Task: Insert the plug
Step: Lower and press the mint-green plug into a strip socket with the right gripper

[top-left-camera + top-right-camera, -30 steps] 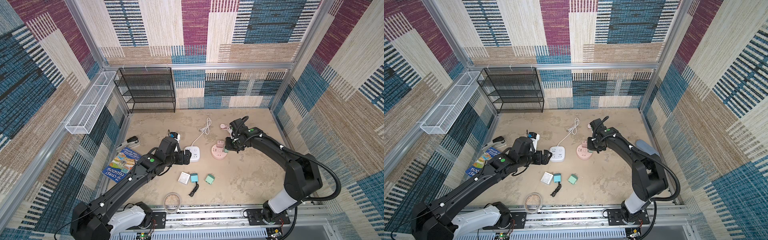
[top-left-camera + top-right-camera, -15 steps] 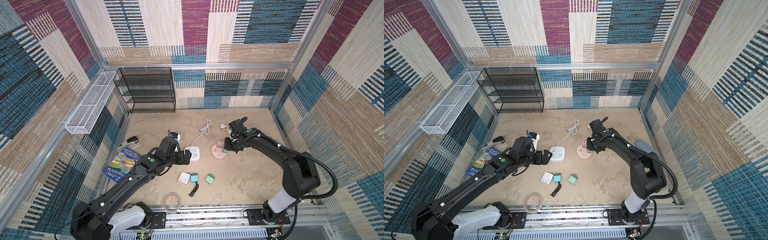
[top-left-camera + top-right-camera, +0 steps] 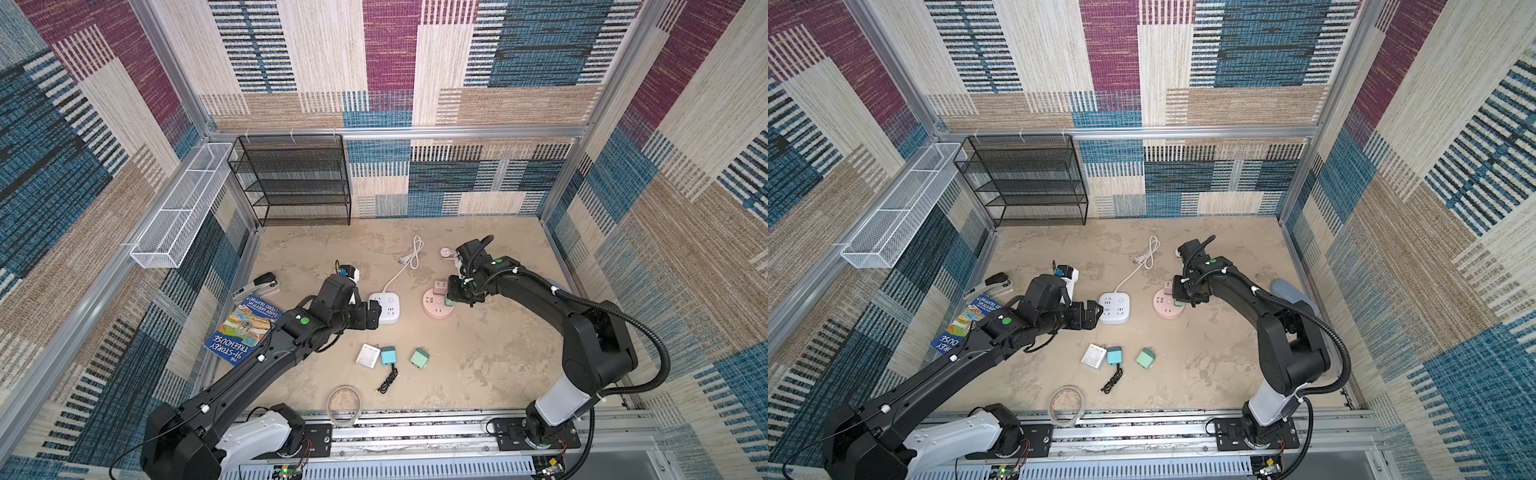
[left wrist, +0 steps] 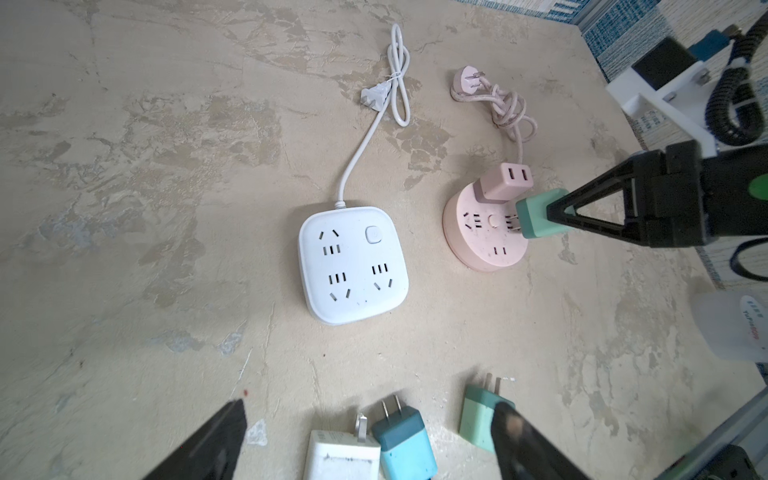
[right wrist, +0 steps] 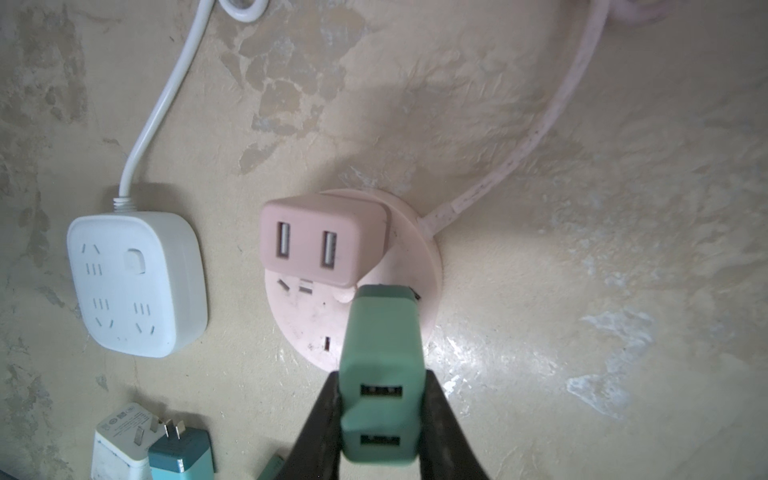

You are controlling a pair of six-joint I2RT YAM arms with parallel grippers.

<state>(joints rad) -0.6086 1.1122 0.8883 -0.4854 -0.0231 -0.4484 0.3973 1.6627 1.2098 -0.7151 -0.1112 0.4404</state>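
Right fingers (image 5: 316, 424): pressed against the two long sides of the green plug (image 5: 380, 340), pinching it near its USB end.
Right gripper (image 3: 454, 293): tilted down over the pink round socket (image 3: 436, 305), at the edge nearest its own arm.
Green plug: held prongs-first against the socket's top face; in the left wrist view, bare metal shows between the plug body and the slots, so it is not seated flush. How deep the prongs sit cannot be told.
Pink adapter (image 5: 320, 241): plugged upright into the same socket, just beside the green plug, its two USB ports facing up.
Pink cord (image 4: 507, 104): runs from the socket to a loose bundle with its plug lying on the table.
Left fingers (image 4: 208, 449): spread wide, holding nothing.
Left gripper (image 3: 374, 313): tips just beside the left edge of the white power strip (image 3: 385, 307); contact cannot be told.
White power strip: flat on the table, left of the pink socket and apart from it, all its outlets free, its white cord (image 3: 409, 259) trailing toward the back.
Loose chargers: a white charger (image 3: 368, 356), a blue charger (image 3: 388, 356) and a light green charger (image 3: 419, 358) lie in a row nearer the arms' bases.
Left edge: a book (image 3: 245, 328) and a stapler (image 3: 257, 284).
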